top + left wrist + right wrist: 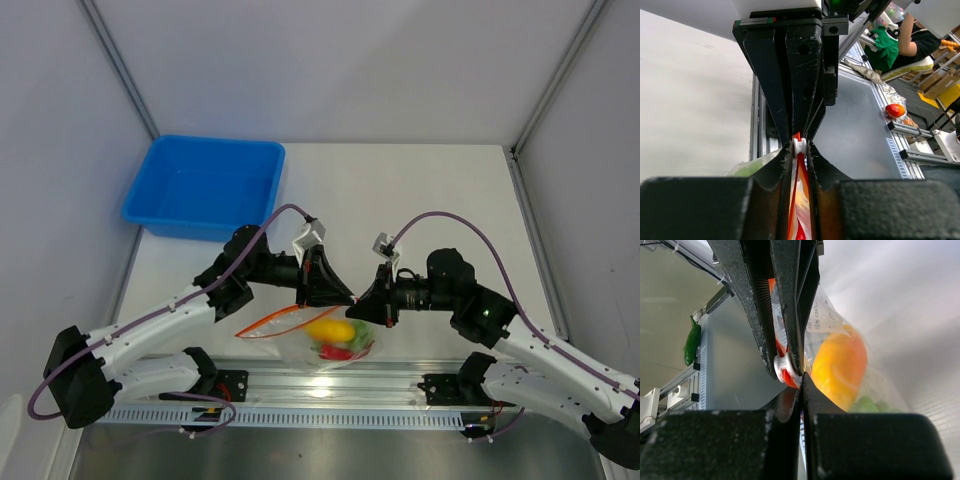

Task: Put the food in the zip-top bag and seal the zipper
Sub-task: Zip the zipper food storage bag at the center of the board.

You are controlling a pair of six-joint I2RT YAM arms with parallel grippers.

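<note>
Overhead, the counter point(420, 190) bears a blue bin point(205, 187) back left. Near its front edge is the zip-top bag point(335, 338), holding the yellow-orange piece point(840, 365) and red chili point(335, 352). Only the wrist views reveal the grips: left end effector point(349, 298) clenched on the zipper point(799, 200) at its white slider point(799, 146), right end effector point(363, 302) clenched on the zipper's end.

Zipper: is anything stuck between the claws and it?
No, nothing visible is in the way. The left claw pinches the zipper right by its white slider, and the right claw is shut on the same strip from the other side.
</note>
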